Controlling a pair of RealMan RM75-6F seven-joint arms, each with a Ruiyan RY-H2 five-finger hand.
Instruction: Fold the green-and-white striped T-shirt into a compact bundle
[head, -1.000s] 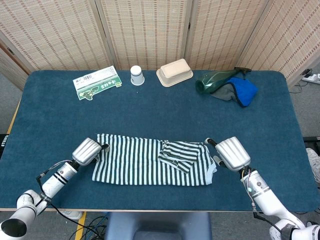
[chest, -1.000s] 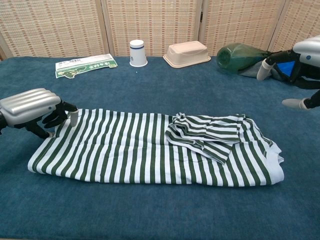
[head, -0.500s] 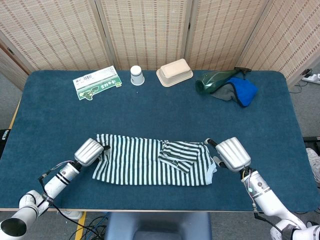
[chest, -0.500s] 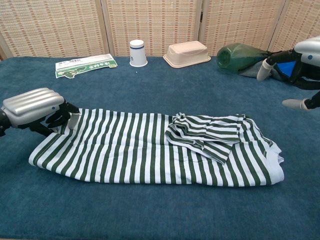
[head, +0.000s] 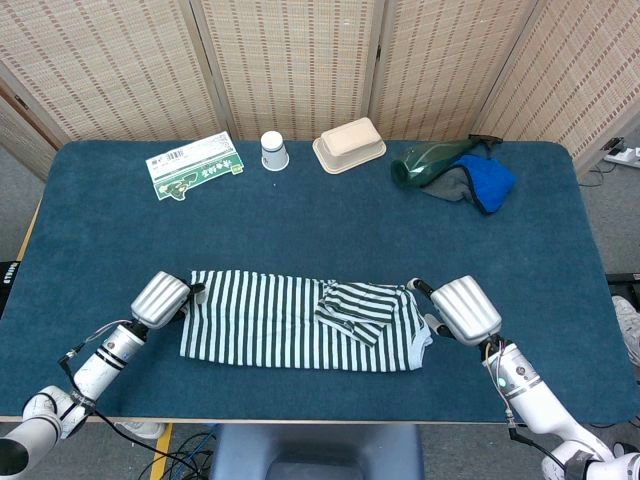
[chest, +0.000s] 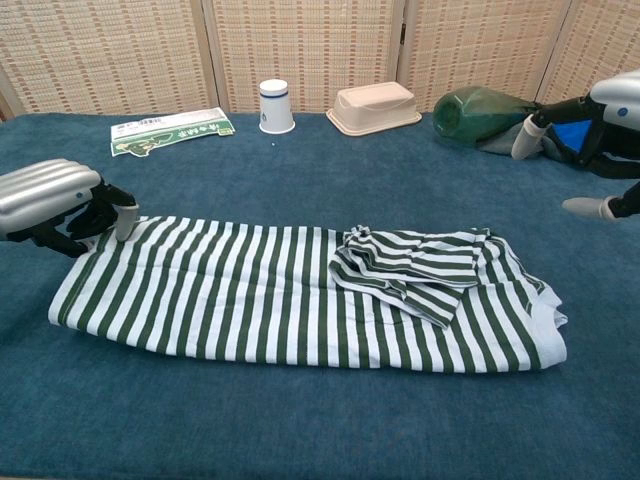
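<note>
The green-and-white striped T-shirt (head: 290, 322) (chest: 260, 295) lies flat as a long band across the near middle of the blue table, with a bunched sleeve folded onto its right half. My left hand (head: 160, 298) (chest: 52, 196) is at the shirt's far left corner, with curled fingers pinching the cloth edge there. My right hand (head: 466, 309) (chest: 600, 115) hovers just off the shirt's right end with its fingers spread and nothing in it. In the chest view only part of that hand shows at the right border.
Along the table's far edge lie a green-and-white packet (head: 195, 165), a paper cup (head: 273, 150), a beige container (head: 349, 144), a clear green bottle (head: 432, 161) and a blue-grey cloth (head: 481, 184). Woven screens stand behind the table (head: 100, 250).
My left hand has slid left after moving onto the corner, and the shirt's left end has shifted and stretched leftward with it. The right hand has barely moved.
</note>
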